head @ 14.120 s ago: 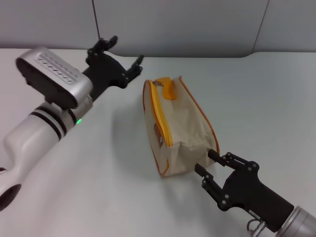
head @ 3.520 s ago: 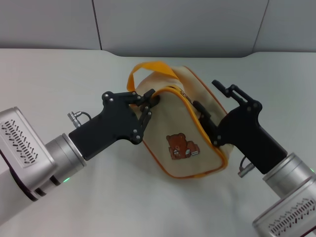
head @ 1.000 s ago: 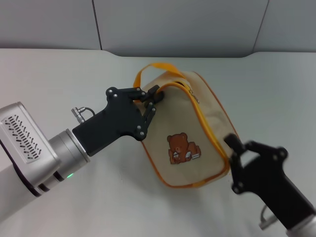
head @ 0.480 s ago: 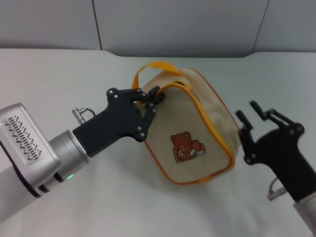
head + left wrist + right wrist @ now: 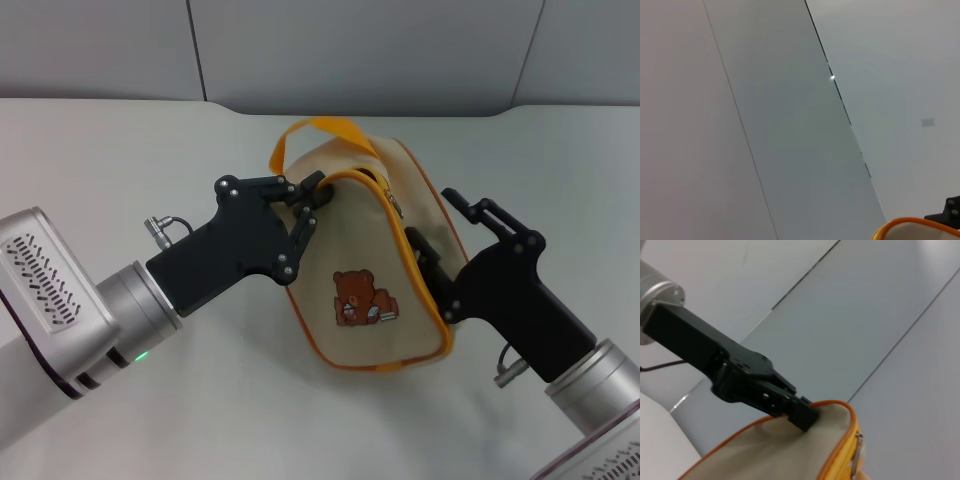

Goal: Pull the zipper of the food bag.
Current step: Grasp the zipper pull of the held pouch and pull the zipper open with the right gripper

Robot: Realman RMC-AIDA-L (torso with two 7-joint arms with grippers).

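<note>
The beige food bag (image 5: pixel 365 255), with orange piping and a brown bear picture, stands tilted in mid table. Its orange strap handle (image 5: pixel 318 131) loops above it. My left gripper (image 5: pixel 308 195) is shut on the bag's top corner at the end of the zip track; the right wrist view shows this pinch (image 5: pixel 802 417). The small silver zipper pull (image 5: pixel 393 201) hangs on the track just right of that corner and also shows in the right wrist view (image 5: pixel 856 452). My right gripper (image 5: pixel 445 228) is open, with its fingers either side of the bag's right end, below the pull.
The white table (image 5: pixel 150 140) lies all around the bag, with a grey wall (image 5: pixel 360 50) behind it. The left wrist view shows only the wall, a bit of the bag's orange-piped edge (image 5: pixel 905 227) and a bit of a black gripper.
My right gripper has moved from the front right up and left to the bag's right end. The bag has turned a long way. My left gripper has closed on the bag.
</note>
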